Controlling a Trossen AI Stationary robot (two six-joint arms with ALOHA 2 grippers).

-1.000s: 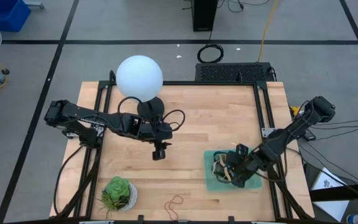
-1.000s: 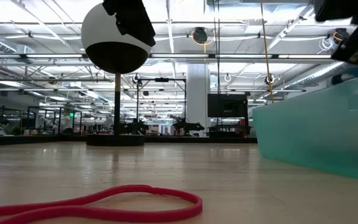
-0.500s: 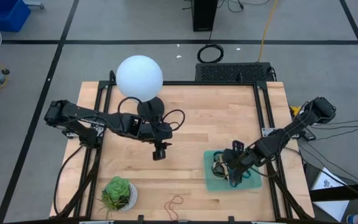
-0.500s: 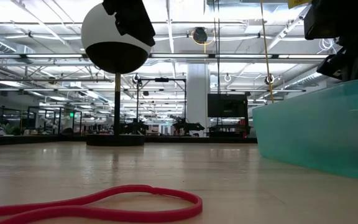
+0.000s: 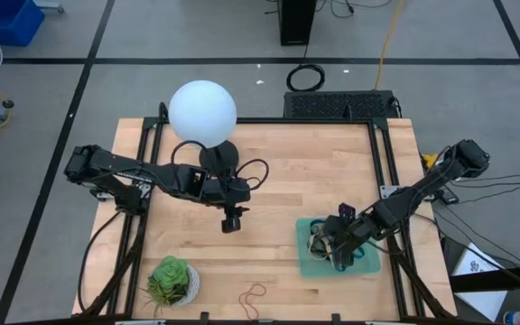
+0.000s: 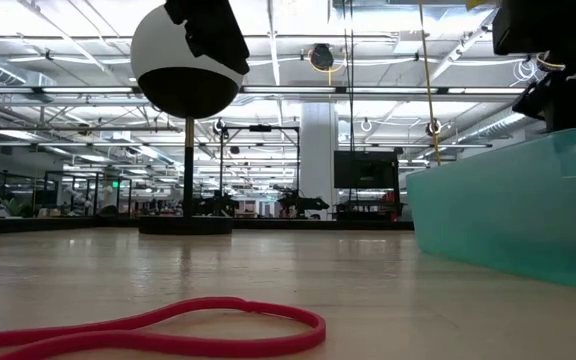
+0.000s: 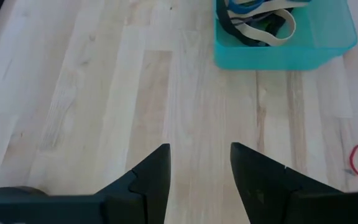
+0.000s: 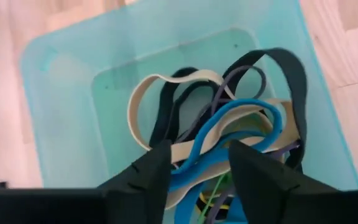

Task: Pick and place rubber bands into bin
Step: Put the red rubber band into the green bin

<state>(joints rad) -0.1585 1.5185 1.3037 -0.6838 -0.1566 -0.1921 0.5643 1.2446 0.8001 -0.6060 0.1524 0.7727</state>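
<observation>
Right tool (image 8: 194, 163) has spread open above the bin (image 5: 307, 264), dropping its band among the rubber bands (image 8: 229, 130); one red band (image 5: 255, 295) remains on the counter (image 5: 287, 171); left tool (image 7: 199, 163) open, idle mid-counter.

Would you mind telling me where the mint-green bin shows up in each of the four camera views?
High view: the bin sits near the table's front right, under the right gripper.
Low view: its wall fills the right edge.
Left wrist view: upper right, bands inside.
Right wrist view: fills the frame.
Shared landmark: the tan rubber band inside, also seen from the left wrist.
</observation>
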